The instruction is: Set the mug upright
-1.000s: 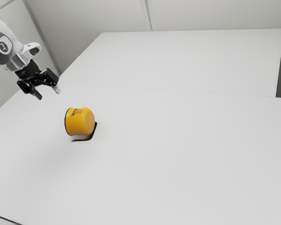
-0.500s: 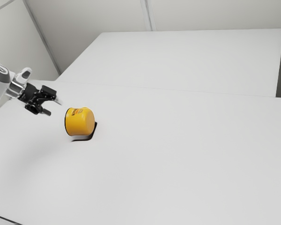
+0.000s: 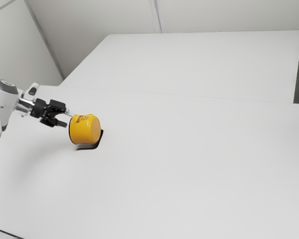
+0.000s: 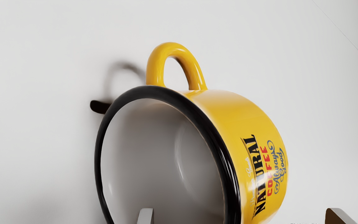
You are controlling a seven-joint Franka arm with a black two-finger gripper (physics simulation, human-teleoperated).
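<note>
From here I see a broad white table (image 3: pixel 189 174), a thin seam (image 3: pixel 179 95) crossing it short of its far edge. Behind stand pale grey walls (image 3: pixel 229 15); a narrow upright strip (image 3: pixel 158 16) meets that far edge, and a darker strip (image 3: pixel 44 40) slants down at the exterior view's left. The light looks soft to me.

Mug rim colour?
The mug's rim is black; it shows best in the wrist view.

Ext. cam far, wrist nr., mug (image 4: pixel 228 115) shared
</note>
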